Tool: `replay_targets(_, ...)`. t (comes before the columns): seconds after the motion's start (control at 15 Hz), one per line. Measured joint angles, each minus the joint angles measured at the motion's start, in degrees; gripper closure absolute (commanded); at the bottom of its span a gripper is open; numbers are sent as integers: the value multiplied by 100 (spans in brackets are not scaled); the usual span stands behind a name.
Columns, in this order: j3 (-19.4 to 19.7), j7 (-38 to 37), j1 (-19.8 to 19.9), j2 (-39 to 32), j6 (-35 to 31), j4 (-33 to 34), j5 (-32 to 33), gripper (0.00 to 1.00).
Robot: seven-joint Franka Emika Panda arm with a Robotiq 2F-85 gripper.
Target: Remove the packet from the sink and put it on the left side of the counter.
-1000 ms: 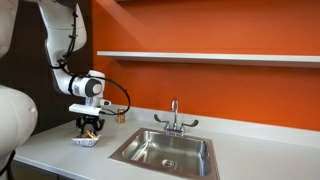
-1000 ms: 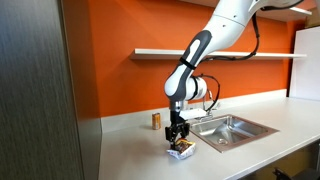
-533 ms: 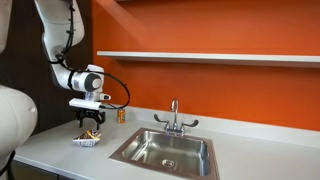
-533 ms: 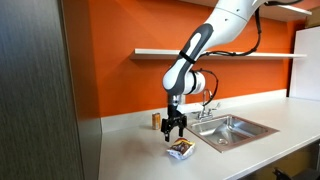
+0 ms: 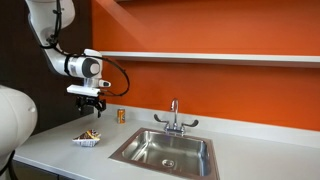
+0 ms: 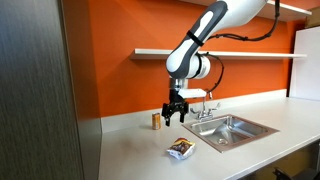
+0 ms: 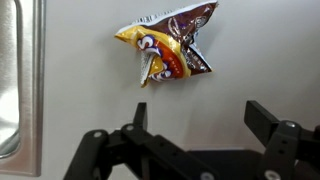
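**Gripper spread and empty above the packet, off the sink's end**

Gripper [image 5: 92, 103] hangs in the air with its jaws spread wide and nothing between them, well above the counter [image 5: 50, 150] and to the side of the sink [image 5: 130, 152]. The wrist view looks straight down between the two dark fingers [image 7: 262, 118] at the bottom of the picture. The gap between them shows only bare grey surface.

The packet [image 5: 88, 138] lies flat on the counter, outside the sink and near its short end, on the left side. In the wrist view the packet [image 7: 168, 50] is crumpled, with orange, red and dark brown print and silvery edges. It rests apart from the sink's steel rim [image 7: 30, 90], which runs down the left of that picture.

In both exterior views a small orange-gold can [image 6: 156, 121] stands upright by the backsplash, farther from the sink [image 6: 215, 140] than the packet [image 6: 181, 148]. The gripper [image 6: 175, 113] hovers above the packet.
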State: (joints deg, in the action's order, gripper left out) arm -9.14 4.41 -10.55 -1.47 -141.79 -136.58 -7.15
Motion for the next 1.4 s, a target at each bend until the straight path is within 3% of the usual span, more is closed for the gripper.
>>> replay_targets(0.47, 178, -600, 115, 1364, 244, -746, 35, 0)
replay_targets(0.93, 266, -1181, 493, 2547, 448, -1464, 265, 0)
replay_targets(1.4, 280, -1347, 629, 2914, 533, -1655, 322, 0)
